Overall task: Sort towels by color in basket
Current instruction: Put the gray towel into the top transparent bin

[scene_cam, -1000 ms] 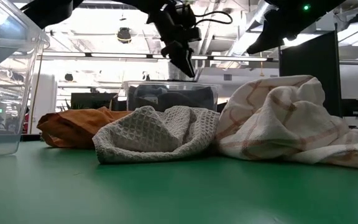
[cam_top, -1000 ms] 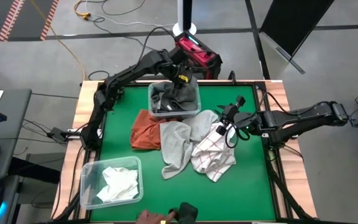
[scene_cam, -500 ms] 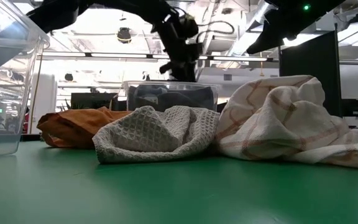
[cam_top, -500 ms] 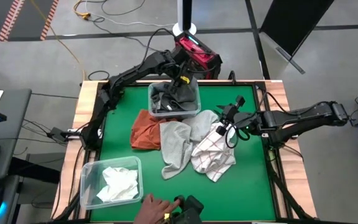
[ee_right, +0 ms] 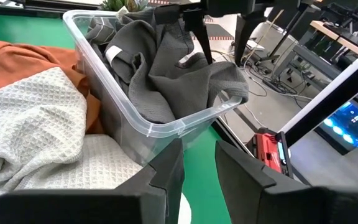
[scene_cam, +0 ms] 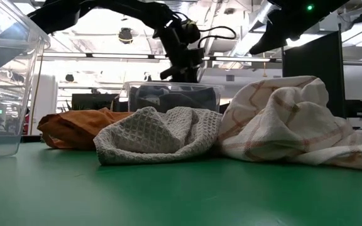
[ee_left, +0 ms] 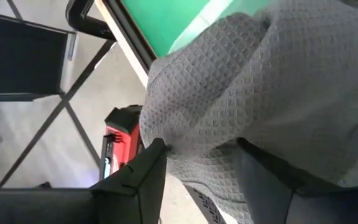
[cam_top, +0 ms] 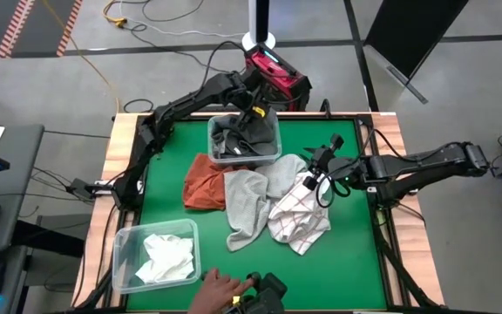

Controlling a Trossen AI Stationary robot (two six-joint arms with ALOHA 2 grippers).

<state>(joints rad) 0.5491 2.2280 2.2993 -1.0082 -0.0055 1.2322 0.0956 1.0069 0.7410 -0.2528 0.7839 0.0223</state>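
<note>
Dark grey towels [cam_top: 244,135] fill the clear bin [cam_top: 213,139] at the worktop's [cam_top: 172,144] far edge, where the left gripper [ee_right: 219,34] hangs just above them with fingers apart. Right gripper [cam_top: 317,157] waits over the light grey towel [cam_top: 247,205] and red-grid towel [cam_top: 299,218]; I cannot tell whether its fingers are apart or together.
</note>
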